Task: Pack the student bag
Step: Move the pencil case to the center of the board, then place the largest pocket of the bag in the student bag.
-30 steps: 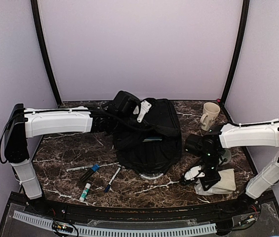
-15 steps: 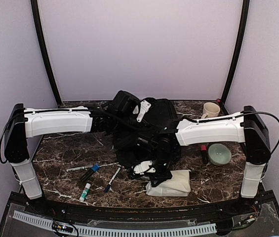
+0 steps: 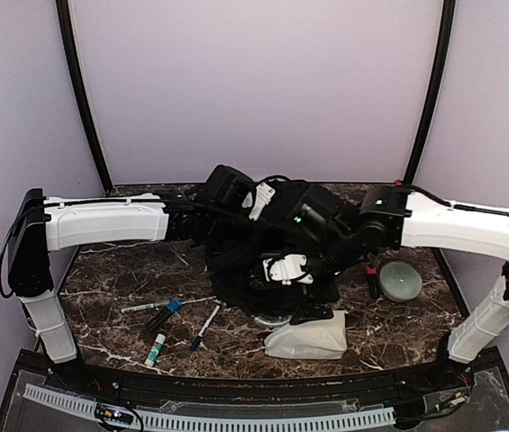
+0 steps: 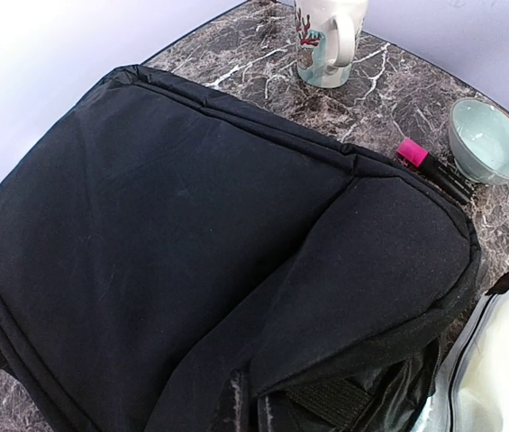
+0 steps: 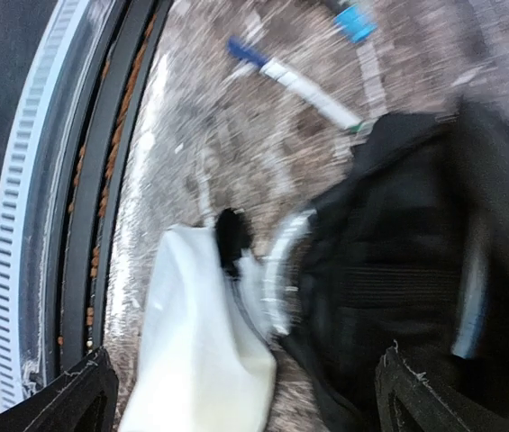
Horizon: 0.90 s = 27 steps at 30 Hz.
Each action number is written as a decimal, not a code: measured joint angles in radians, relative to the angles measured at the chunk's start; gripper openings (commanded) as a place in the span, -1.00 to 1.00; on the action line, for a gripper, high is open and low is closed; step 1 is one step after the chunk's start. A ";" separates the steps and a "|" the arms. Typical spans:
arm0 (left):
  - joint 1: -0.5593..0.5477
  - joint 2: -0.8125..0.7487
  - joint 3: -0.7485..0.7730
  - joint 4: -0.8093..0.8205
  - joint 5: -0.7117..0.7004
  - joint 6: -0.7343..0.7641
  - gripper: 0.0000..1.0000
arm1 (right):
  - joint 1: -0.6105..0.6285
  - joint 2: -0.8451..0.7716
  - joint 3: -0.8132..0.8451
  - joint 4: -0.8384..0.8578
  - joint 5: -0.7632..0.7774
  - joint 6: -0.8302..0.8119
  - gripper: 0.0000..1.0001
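Student bag (image 4: pixel 191 234) seems hardly packed, as the white pouch (image 3: pixel 308 340) and pens (image 3: pixel 204 326) lie outside it; left gripper (image 3: pixel 252 205) is closed, on what I cannot tell, and right gripper (image 5: pixel 249 391) gapes wide and empty.

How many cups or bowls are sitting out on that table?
2. A white mug stands just past the black backpack, at its far right corner. A pale green bowl sits nearer, to the right of the backpack. More may be hidden behind the backpack.
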 measured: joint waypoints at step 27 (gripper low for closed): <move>0.102 0.058 0.059 -0.013 0.177 -0.151 -1.00 | -0.242 -0.321 -0.441 0.096 -0.047 0.117 1.00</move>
